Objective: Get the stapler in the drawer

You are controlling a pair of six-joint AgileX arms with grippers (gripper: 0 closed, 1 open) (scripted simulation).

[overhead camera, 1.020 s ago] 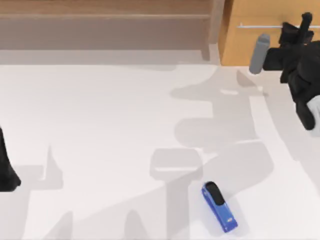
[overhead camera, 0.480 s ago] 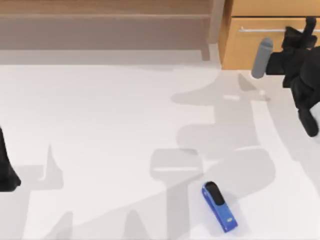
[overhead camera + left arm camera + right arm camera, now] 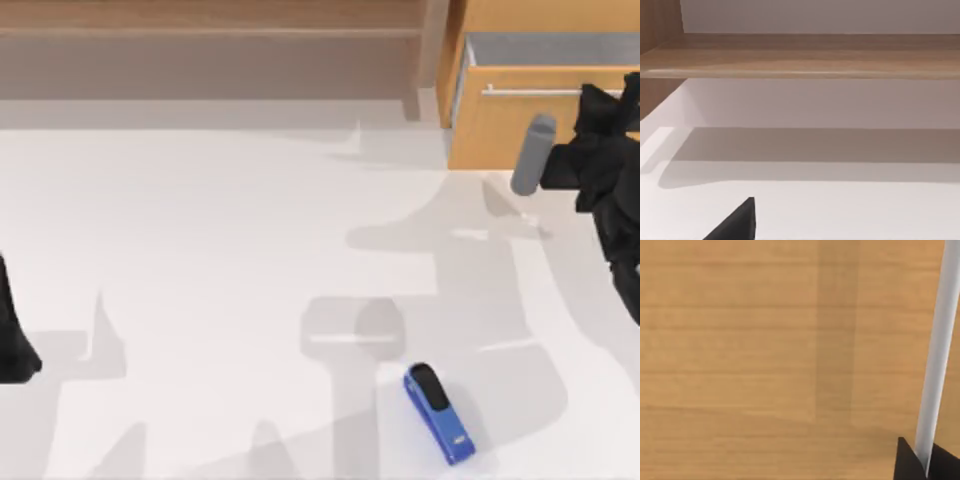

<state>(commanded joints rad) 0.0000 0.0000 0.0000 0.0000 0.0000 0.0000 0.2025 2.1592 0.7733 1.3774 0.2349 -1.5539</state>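
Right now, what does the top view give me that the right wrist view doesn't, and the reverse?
Top view adds: the small blue stapler with black top strip lying on the white table near its front edge, the light tan wooden drawer standing partly open, the long brown shelf unit, and the parked left arm at the table's left. Right wrist view adds: the right pincer closed around the thin silver bar handle. Shared: drawer front and handle.

Right pincer (image 3: 618, 95) clamped at far right; left arm at left edge.
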